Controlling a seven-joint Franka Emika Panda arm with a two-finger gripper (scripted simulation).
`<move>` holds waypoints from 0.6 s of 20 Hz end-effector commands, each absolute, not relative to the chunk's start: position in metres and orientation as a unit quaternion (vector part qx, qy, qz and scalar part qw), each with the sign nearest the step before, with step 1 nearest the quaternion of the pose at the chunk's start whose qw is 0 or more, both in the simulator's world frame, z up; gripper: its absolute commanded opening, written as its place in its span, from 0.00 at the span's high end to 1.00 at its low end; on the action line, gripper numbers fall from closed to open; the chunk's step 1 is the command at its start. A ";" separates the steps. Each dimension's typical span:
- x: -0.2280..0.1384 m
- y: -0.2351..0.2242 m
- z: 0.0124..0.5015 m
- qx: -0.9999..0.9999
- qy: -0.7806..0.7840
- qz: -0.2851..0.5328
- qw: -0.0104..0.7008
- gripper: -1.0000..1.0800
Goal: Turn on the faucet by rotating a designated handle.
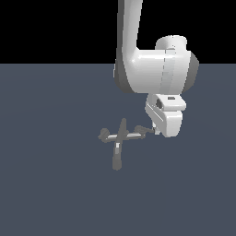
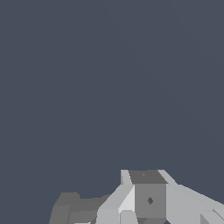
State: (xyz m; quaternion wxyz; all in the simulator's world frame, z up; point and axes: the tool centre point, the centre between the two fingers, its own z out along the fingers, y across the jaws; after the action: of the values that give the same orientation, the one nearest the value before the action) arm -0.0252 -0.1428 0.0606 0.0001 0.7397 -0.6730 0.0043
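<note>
The small grey faucet [image 1: 120,137] stands on the floor in the middle of the exterior view, its long spout [image 1: 116,159] pointing toward the camera. Its crossbar ends in a stubby knob [image 1: 103,135] on the exterior view's left. The dark handle [image 1: 142,129] with its thin lever is at the right end. My gripper [image 1: 154,131] hangs from the white hand [image 1: 167,118], with its tips right against the handle's outer end. The hand hides the fingers, so their spread does not show. In the wrist view, grey blocky shapes [image 2: 148,199] fill the lower edge; I cannot tell fingers from faucet there.
Flat blue-grey floor [image 1: 50,184] lies all around the faucet. The thick white arm [image 1: 152,69] comes down from above, over the faucet's right side in the exterior view. Nothing else shows.
</note>
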 end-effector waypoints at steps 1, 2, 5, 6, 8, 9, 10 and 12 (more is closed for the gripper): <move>-0.032 -0.134 0.061 0.741 -0.671 0.003 0.000 1.00; -0.034 -0.131 0.061 0.742 -0.671 0.002 0.000 1.00; -0.042 -0.121 0.061 0.743 -0.669 0.001 0.000 1.00; -0.045 -0.118 0.061 0.744 -0.669 0.001 0.000 1.00; -0.051 -0.112 0.061 0.745 -0.668 0.000 0.000 1.00; -0.051 -0.112 0.061 0.745 -0.668 0.000 0.000 1.00; -0.051 -0.138 0.061 0.730 -0.683 0.005 0.003 1.00; -0.051 -0.124 0.061 0.734 -0.680 0.004 0.002 1.00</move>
State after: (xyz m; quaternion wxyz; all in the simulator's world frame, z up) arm -0.0517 -0.1356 0.0607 0.0032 0.7290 -0.6844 0.0050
